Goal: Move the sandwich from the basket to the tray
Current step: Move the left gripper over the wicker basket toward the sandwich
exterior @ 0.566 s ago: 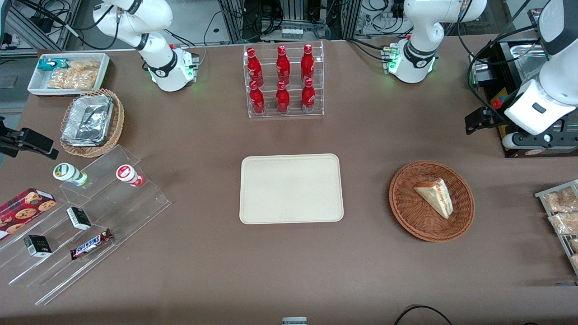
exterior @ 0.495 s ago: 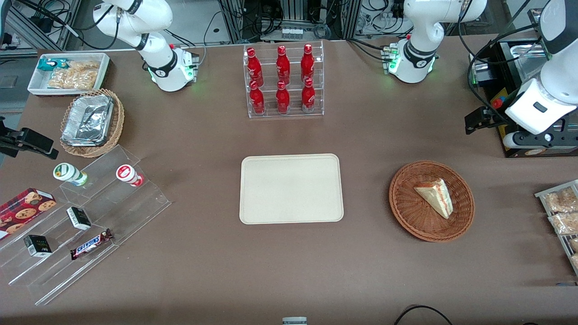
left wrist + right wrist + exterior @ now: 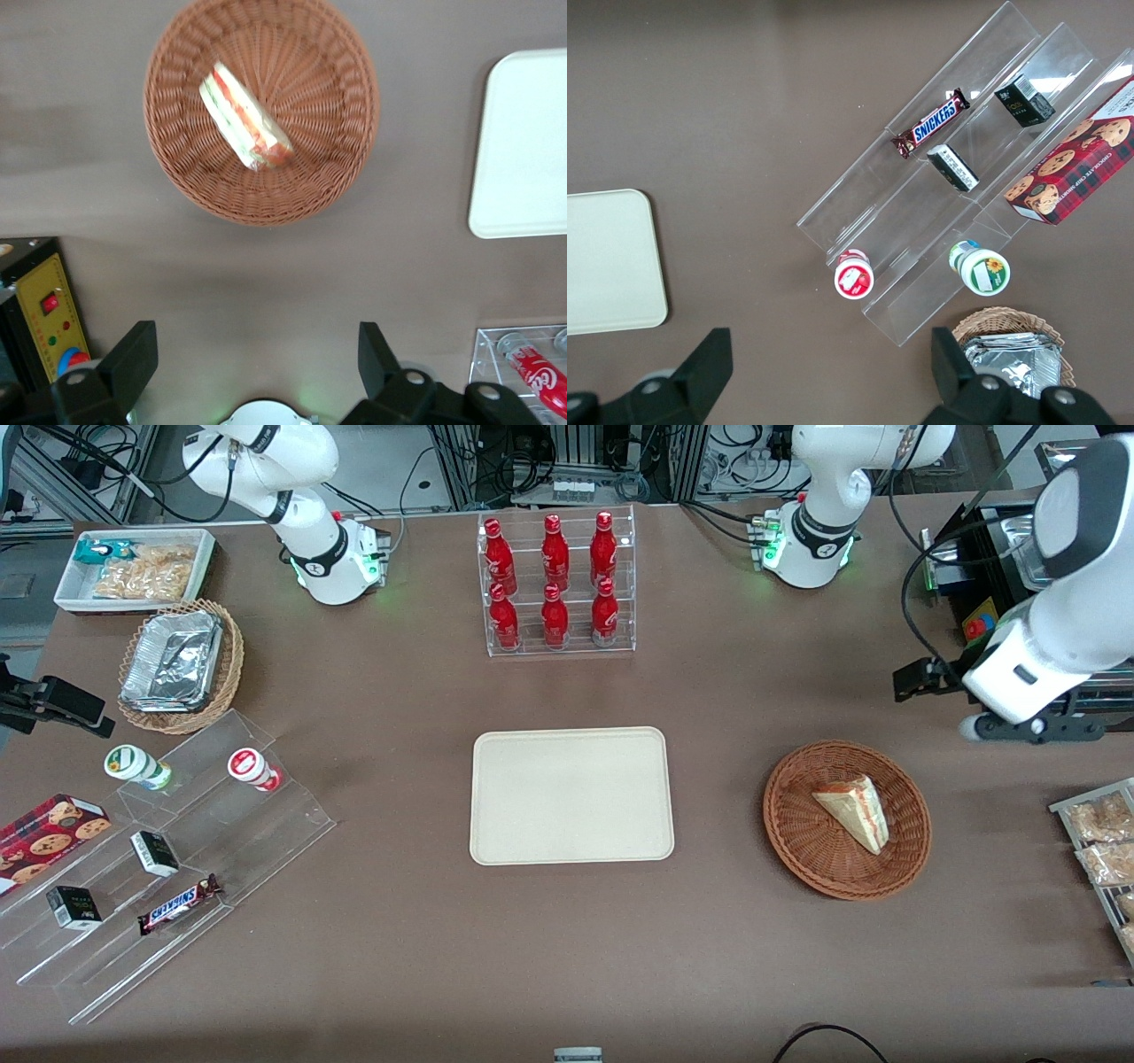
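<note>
lying in the basket (image 3: 847, 820), your sandwich (image 3: 855, 811) rests flat on the weave with its red and green filling edge turned toward the working arm's end of the table. from the left wrist view you see the sandwich (image 3: 244, 116) near the middle of the basket (image 3: 262, 110), untouched. the basket sits on the brown table (image 3: 709, 708), well apart from the tray (image 3: 570, 794), which lies flat near the table's middle with nothing on it; you catch one rounded end of the tray (image 3: 523, 146) in the wrist view too.

your gripper (image 3: 1032, 728) hangs above the table near the basket, farther from the front camera than it and toward the working arm's end. it is not over the sandwich and touches nothing. in the wrist view the gripper (image 3: 257, 354) has its two dark fingers (image 3: 133, 359) spread wide apart, with bare table between them.

farther from the camera than the tray you have a clear rack of red bottles (image 3: 555, 580). toward the working arm's end, bagged snacks (image 3: 1101, 841) sit at the table's edge, near the basket but not touching it.
</note>
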You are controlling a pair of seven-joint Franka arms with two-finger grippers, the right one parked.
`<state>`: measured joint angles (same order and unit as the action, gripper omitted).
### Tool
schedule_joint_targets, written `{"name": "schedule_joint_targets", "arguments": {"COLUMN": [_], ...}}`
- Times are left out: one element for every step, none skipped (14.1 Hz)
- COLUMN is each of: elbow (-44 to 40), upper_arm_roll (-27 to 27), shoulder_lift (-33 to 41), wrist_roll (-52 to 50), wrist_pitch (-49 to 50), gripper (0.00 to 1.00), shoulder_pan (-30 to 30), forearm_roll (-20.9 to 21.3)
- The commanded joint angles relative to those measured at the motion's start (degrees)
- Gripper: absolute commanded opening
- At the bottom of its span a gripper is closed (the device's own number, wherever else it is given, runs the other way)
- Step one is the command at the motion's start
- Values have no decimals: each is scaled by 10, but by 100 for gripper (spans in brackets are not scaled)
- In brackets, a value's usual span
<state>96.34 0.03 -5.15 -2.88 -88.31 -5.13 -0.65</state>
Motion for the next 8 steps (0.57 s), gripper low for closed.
{"name": "schedule_joint_targets", "arguments": {"elbow": [28, 54, 83, 116, 155, 193, 217, 233], "upper_arm_roll": [11, 15, 16, 16, 16, 16, 16, 16], "shoulder_lift": [-29, -30, -30, -31, -32, -32, -32, -32], "wrist_roll": [5, 5, 5, 4, 1, 1, -2, -20], "wrist_pitch": [-36, -75, -119, -175, -235, -292, -329, -354], "gripper": [100, 100, 100, 100, 100, 100, 100, 100], "shoulder_pan": [0, 9, 14, 15, 16, 26, 32, 33], "forearm_roll": [-6, -6, -6, -6, -7, -10, -15, -20]}}
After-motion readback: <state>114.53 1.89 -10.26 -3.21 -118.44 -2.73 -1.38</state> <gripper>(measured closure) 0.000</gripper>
